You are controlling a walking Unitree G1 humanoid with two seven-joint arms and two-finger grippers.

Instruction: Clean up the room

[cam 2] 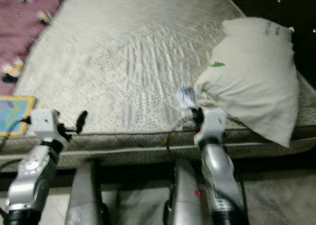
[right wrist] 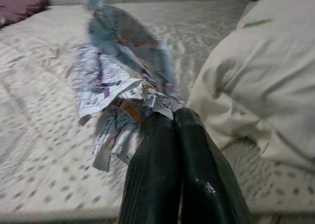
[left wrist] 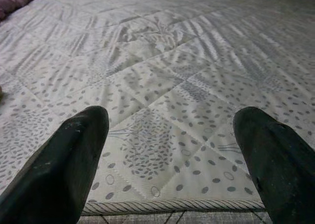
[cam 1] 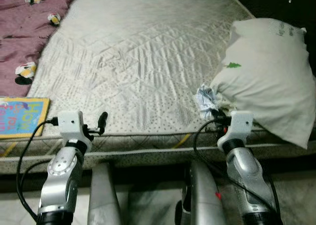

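Up close, crumpled paper (right wrist: 115,93) pinched in right tool (right wrist: 170,118).

Pillow (cam 1: 266,81) on mattress (cam 1: 138,62) right side; crumpled paper (cam 1: 206,99) left of it; blanket (cam 1: 22,32) far left.

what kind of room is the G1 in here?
Most likely a bedroom: a bare quilted mattress lies before the robot, with a white pillow on its right edge and a maroon blanket at far left. The right gripper is shut on crumpled paper.
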